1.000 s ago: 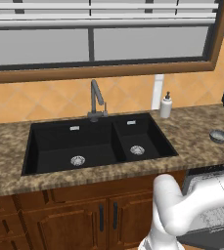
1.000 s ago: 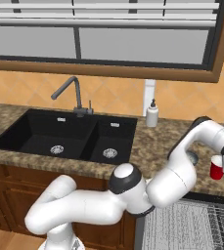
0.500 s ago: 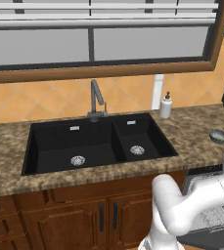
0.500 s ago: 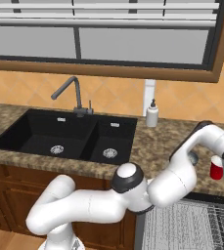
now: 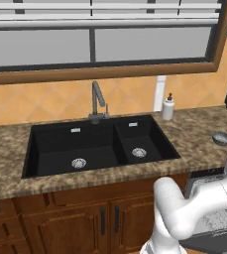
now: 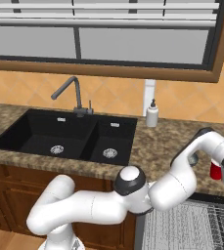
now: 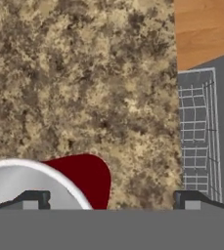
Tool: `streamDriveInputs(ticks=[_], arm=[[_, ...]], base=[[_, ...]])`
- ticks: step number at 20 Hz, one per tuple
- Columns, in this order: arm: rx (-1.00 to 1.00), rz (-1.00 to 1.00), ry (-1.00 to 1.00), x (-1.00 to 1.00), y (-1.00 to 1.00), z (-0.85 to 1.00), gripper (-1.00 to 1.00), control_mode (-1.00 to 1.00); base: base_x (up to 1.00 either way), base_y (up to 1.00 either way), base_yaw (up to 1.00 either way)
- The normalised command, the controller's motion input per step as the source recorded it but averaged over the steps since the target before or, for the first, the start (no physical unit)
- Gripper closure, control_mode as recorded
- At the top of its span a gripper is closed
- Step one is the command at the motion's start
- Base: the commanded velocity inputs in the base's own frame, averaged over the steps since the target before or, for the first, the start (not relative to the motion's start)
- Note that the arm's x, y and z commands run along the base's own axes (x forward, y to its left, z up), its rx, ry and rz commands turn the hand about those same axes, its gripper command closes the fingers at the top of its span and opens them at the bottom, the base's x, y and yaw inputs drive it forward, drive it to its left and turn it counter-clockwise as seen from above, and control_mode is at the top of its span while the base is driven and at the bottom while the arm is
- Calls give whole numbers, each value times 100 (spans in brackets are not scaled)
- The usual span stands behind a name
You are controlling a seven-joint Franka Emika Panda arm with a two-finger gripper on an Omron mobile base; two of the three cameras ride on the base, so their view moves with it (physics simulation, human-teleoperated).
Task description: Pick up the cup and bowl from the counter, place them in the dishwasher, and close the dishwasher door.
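Gripper (image 7: pixel 108 199) hovering spread wide, grasping nothing, over granite counter (image 7: pixel 84 73); red cup (image 7: pixel 86 178) sitting off-centre toward left fingertip (image 7: pixel 33 199), probably. Risk: closing now clipping rim, tipping cup toward dishwasher rack (image 7: pixel 196 136).

The bowl (image 5: pixel 222 138) sits on the counter (image 5: pixel 194 130), right of the sink (image 5: pixel 100 145). The soap bottle (image 5: pixel 168 107) stands behind the sink's right corner. The cup (image 7: pixel 81 178) lies under the left finger, left of the dishwasher (image 7: pixel 196 141) rack.

a home kitchen: granite counter (image 5: pixel 194 136), black double sink (image 5: pixel 100 144), faucet (image 5: pixel 97 101), wooden cabinets (image 5: pixel 85 221), open dishwasher (image 6: pixel 191 227)

No readable text anywhere right now. No labels, no brand marks, no numbers or signs show on anything.
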Motion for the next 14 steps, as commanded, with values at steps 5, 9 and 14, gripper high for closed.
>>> streamDriveInputs(ticks=[5, 9, 14], arm=[[0, 0, 0, 0, 0, -20, -100, -100], [0, 0, 0, 0, 0, -6, -100, -100], [0, 0, 0, 0, 0, -2, 100, -100]], base=[[0, 0, 0], [0, 0, 0], [0, 0, 0]])
